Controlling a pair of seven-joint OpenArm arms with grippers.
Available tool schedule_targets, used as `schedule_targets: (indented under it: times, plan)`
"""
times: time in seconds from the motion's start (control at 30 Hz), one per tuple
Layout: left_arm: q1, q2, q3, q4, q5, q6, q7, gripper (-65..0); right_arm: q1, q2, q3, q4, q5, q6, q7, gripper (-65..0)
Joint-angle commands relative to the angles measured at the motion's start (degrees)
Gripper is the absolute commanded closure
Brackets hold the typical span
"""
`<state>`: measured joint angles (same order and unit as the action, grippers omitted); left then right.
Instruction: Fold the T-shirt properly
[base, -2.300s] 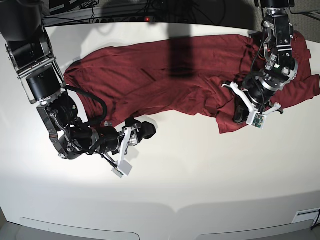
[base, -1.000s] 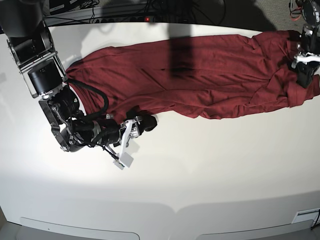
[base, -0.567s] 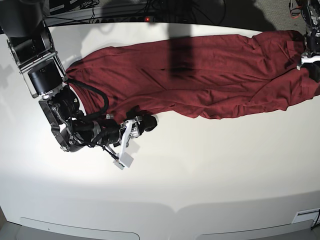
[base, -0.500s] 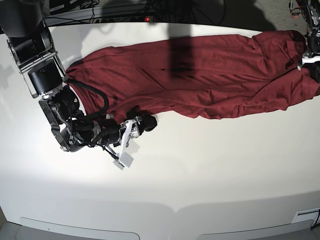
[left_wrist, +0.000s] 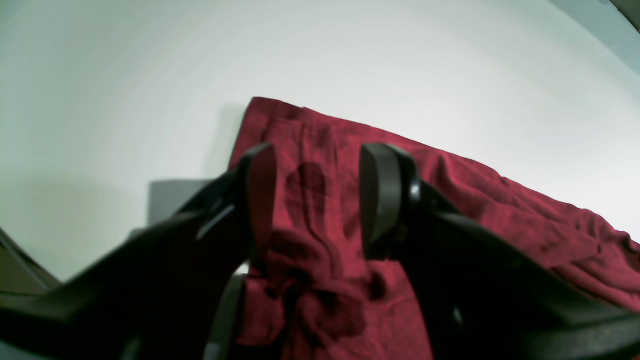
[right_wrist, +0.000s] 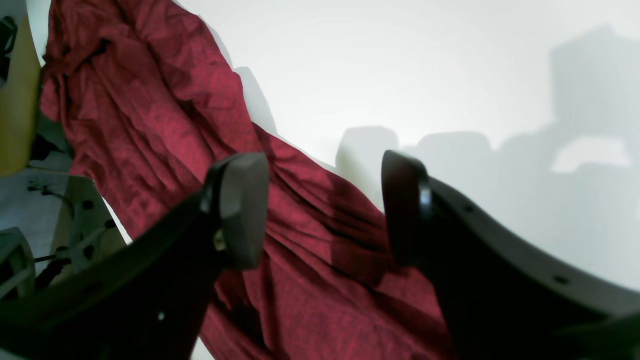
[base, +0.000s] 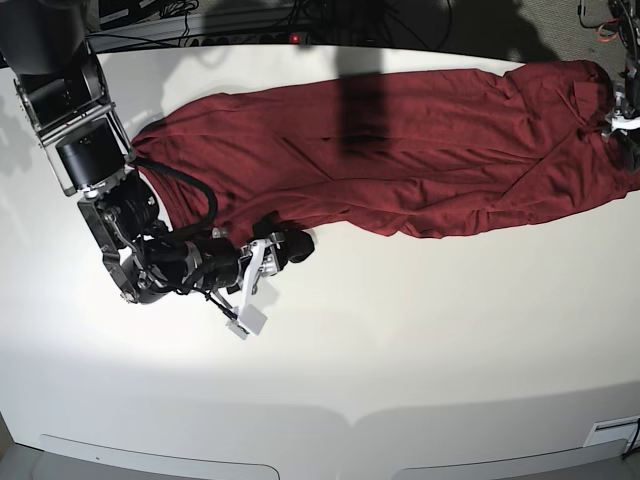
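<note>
The dark red T-shirt (base: 400, 150) lies stretched out in a long band across the far half of the white table (base: 400, 330), with wrinkles along its near edge. My left gripper (base: 630, 128) sits at the shirt's right end, partly cut off by the frame. In the left wrist view, the left gripper (left_wrist: 320, 200) is open above the T-shirt (left_wrist: 320, 165), with a bunched fold low between its fingers. My right gripper (base: 298, 243) rests at the shirt's near edge. In its wrist view, the right gripper (right_wrist: 322, 210) is open over the T-shirt (right_wrist: 165, 135) and holds nothing.
Cables and a power strip (base: 290, 35) run along the table's far edge. The shirt's right end reaches the table's right side. A dark shadow (base: 360, 110) falls across the middle of the shirt. A small white label (base: 612, 432) sits at the near right corner.
My left gripper drew the shirt's right end further to the right, then opened and let go of the cloth. The right arm has not moved.
</note>
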<state>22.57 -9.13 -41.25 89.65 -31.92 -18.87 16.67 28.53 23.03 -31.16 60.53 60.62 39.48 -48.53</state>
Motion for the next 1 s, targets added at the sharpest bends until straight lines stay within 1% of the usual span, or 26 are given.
schedule_targets:
  times: [0.0,0.13,0.23,0.3,0.43,0.63,0.7,0.77,0.87,0.9,0.97]
  plan:
    - [0.13,-1.25,-0.33,1.14,-0.68,0.13,-1.7,-26.7,1.79,0.48,0.39,0.92,1.36,0.52,0.9,-35.5]
    - [0.15,-2.08,-0.33,1.14,-0.63,0.02,-0.87,-26.6,1.79,0.48,0.39,0.92,1.6,0.52,0.85,-35.5]
    - [0.13,-2.51,-0.33,1.16,-0.59,-0.11,1.01,-26.2,1.79,0.79,0.39,0.92,4.7,0.52,-0.17,-35.5]
    - [0.15,-2.51,-0.33,1.14,-0.26,-0.9,2.01,-25.3,1.84,1.18,0.42,0.92,6.16,0.52,-0.42,-35.5]
    - [0.13,-2.73,-0.33,1.14,4.0,-1.25,2.25,-25.3,1.84,2.12,0.42,0.92,6.05,0.52,-0.61,-35.5]
    - [0.15,-3.96,-0.33,1.11,4.76,-1.25,5.01,-25.3,1.81,4.63,0.42,0.92,6.08,0.52,-1.66,-35.5]
    - [0.15,-4.61,-0.33,1.09,5.18,-1.25,7.89,-25.4,1.81,5.75,0.42,0.92,6.08,0.52,-1.97,-35.5]
    - [0.15,-5.51,-0.33,1.01,5.99,-1.25,10.38,-26.7,1.79,6.88,0.42,0.92,6.08,0.52,-2.27,-35.5]
    - [0.13,-7.78,-0.33,-0.33,6.34,-1.25,11.58,-28.1,1.79,8.11,0.42,0.92,6.05,0.52,-2.64,-35.5]
    - [0.11,-8.85,-0.33,-1.16,5.79,-1.25,12.66,-28.1,1.79,8.41,0.42,0.92,6.05,0.52,-2.95,-35.5]
    - [0.13,-11.15,-0.33,-3.19,1.66,-1.88,15.54,-28.1,1.79,8.83,0.42,0.92,6.08,0.52,-3.28,-35.5]
